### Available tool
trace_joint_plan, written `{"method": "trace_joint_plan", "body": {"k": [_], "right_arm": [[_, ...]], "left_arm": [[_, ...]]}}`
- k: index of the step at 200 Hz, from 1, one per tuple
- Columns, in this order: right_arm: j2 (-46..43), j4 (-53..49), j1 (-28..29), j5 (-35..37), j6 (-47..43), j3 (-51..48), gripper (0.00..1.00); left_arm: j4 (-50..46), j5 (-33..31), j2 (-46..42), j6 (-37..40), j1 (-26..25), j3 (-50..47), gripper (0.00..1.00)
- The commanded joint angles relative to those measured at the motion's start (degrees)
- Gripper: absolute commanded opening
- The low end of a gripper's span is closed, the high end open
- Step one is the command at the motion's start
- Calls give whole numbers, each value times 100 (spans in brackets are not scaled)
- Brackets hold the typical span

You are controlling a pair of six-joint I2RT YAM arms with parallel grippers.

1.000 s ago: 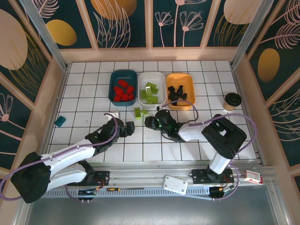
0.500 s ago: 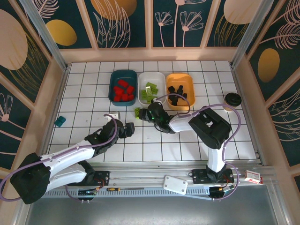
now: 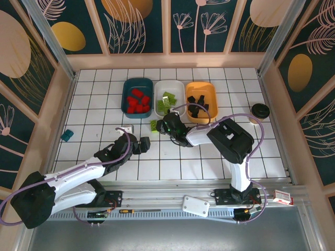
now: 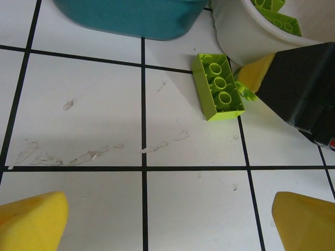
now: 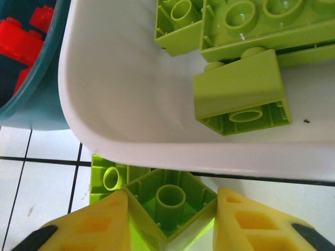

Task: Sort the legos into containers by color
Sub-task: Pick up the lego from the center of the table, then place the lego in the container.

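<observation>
Lime brick (image 5: 170, 203) is clenched in the right claw (image 5: 171, 196) on the worktop (image 5: 47, 175), with the white tray (image 5: 131, 120) found directly ahead past its near rim, while the left claw (image 4: 167, 209) is seen released farther off.

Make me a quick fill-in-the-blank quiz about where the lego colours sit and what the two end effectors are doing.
The dark teal tray holds ____ legos.
The orange tray holds ____ legos.
The right end effector grips a lime green lego just outside the ____ tray.
The left end effector hangs over the table with jaws ____.
Missing words: red, black, white, open.
</observation>
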Motion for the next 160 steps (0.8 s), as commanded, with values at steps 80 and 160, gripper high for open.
{"method": "trace_joint_plan", "body": {"k": [80, 160], "right_arm": [[-2484, -554, -74, -463, -673, -950, 27], [-457, -2345, -1118, 343, -1859, 1623, 25]], "left_arm": [[-67, -177, -67, 92, -4, 219, 99], [8, 171, 500, 219, -4, 660, 99]]}}
